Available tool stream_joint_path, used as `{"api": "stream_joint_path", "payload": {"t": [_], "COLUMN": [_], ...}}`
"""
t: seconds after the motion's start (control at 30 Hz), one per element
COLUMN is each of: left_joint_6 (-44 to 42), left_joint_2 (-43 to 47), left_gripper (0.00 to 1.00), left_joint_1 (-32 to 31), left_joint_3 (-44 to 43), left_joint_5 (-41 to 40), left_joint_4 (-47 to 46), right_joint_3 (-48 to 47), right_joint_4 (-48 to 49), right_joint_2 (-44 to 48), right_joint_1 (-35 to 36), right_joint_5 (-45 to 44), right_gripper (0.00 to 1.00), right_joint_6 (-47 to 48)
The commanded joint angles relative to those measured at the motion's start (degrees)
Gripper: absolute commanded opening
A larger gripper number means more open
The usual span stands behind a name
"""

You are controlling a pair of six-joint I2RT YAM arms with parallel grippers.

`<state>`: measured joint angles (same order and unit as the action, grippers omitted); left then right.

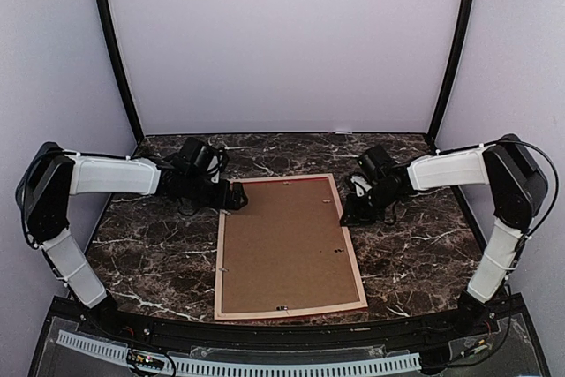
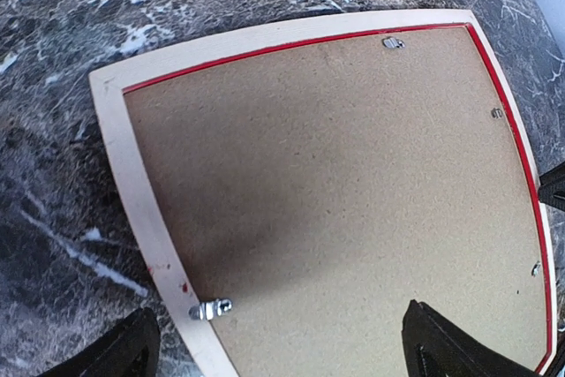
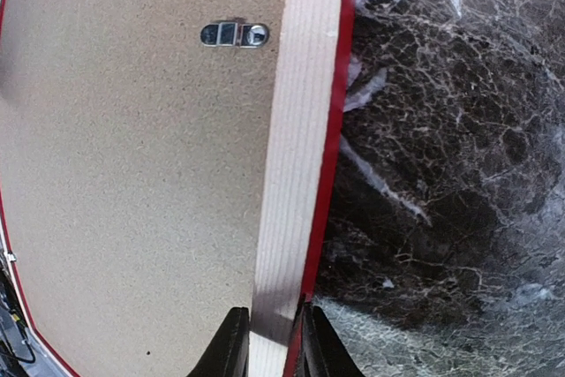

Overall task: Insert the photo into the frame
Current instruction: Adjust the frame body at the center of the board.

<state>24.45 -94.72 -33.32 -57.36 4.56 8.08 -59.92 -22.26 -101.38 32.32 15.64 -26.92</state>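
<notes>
The frame (image 1: 219, 262) lies face down on the table (image 1: 150, 253), backing board (image 1: 287, 245) inside.
Right claw (image 3: 275, 342) pinches its right rail; left claw (image 2: 282, 342) hangs spread wide over the far-left corner.

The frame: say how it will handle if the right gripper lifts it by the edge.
The frame probably stays stiff: its wooden rail runs straight. Lifted by the right gripper at one long edge only, it would likely tilt and hang down. The backing board should stay in, since a metal tab lies over it.
</notes>
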Motion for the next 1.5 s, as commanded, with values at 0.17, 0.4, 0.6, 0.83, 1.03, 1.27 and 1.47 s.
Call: {"api": "stream_joint_path", "payload": {"t": [0.17,0.4,0.6,0.83,1.03,1.27,1.47], "left_joint_6": [-7.3,-6.9,-5.2,-3.0,-1.8,-0.9,0.4], "left_joint_2": [-8.4,-11.0,-11.0,-8.2,-6.7,-4.8,-2.2], "left_gripper": [0.98,0.97,0.95,0.94,0.92,0.92,0.92], "left_joint_1": [0.2,0.1,0.1,0.0,-0.5,-1.0,-1.1], "left_joint_3": [-8.8,-8.8,-5.8,-1.3,1.3,2.4,3.4], "left_joint_5": [3.4,3.9,5.1,7.4,9.0,8.6,7.8], "left_joint_4": [4.7,5.4,4.6,2.8,1.8,2.7,4.1], "right_joint_3": [1.1,1.2,1.4,1.7,2.0,2.5,2.8], "right_joint_4": [2.2,2.5,2.6,2.7,3.0,3.7,4.1], "right_joint_2": [-1.0,-1.2,-1.2,-1.3,-1.7,-2.0,-2.0], "right_joint_1": [0.5,0.4,0.4,0.5,0.4,0.6,0.7], "right_joint_5": [1.1,1.7,1.8,1.3,0.9,0.8,1.0], "right_gripper": [0.22,0.21,0.19,0.15,0.1,0.06,0.03], "right_joint_6": [-0.2,-0.4,-0.6,-1.5,-2.3,-3.2,-3.7]}}
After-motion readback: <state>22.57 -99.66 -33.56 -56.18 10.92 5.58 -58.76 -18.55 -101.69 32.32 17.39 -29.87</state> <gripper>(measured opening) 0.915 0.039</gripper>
